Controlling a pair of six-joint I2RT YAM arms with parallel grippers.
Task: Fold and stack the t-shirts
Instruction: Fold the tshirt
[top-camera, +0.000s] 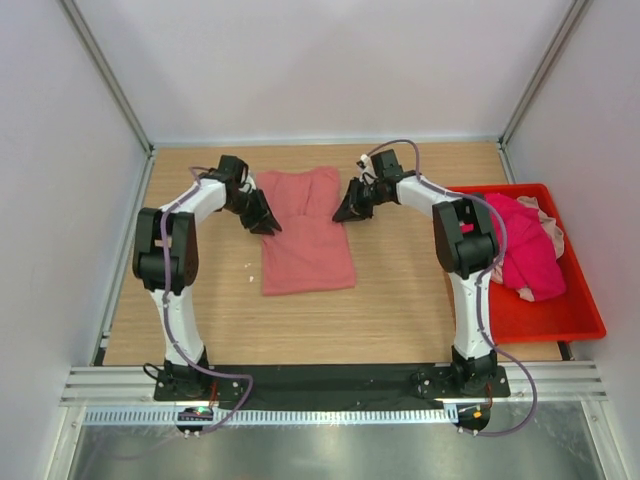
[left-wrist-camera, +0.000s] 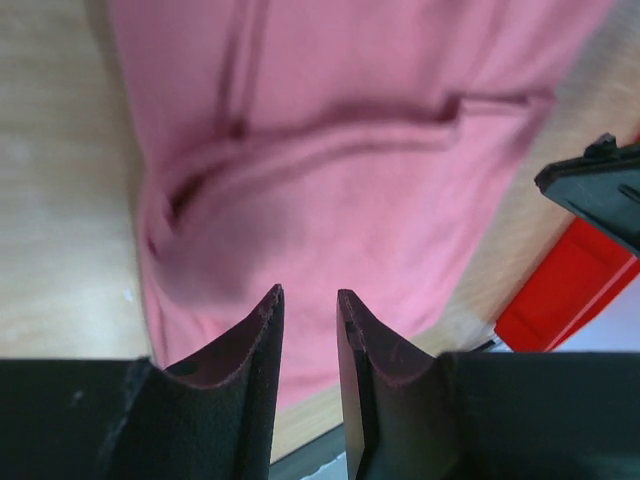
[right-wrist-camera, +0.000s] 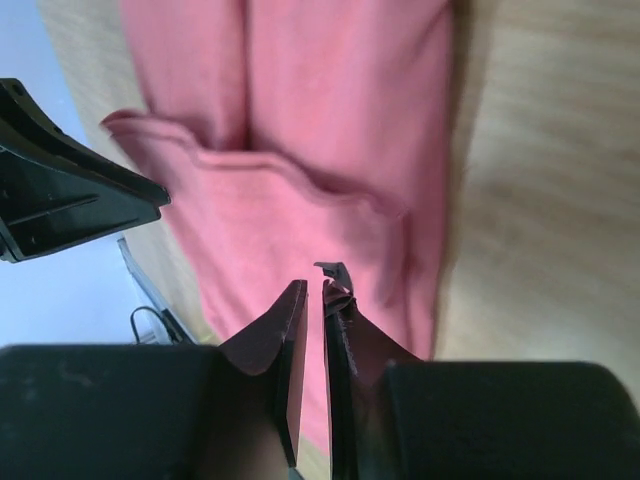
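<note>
Roughly, the job looks partly done. The salmon t-shirt (top-camera: 305, 235) lies flat in the middle of the desk (top-camera: 400, 300), both sides turned in, so it forms a long narrow panel running away from the arms' bases. The wrist views show a sleeve hem and a soft ridge of doubled cloth across it, not yet pressed flat. I judge that the lengthwise folds are made and that a crosswise fold, bringing the near end up to mid-shirt, is made too.

The left gripper (top-camera: 266, 222) sits at the far left edge of the shirt. Its fingers are parted with nothing between them. The right gripper (top-camera: 349, 208) sits opposite, at the far right edge, with its fingers only a slit apart and no cloth caught in them that I can make out.

Further out, the red bin (top-camera: 560, 325) stands on the right side of the desk. It holds a crumpled magenta t-shirt (top-camera: 525, 255) and a pale pink one (top-camera: 549, 216) bunched behind it. Neither is folded, and no stack has been started.
</note>
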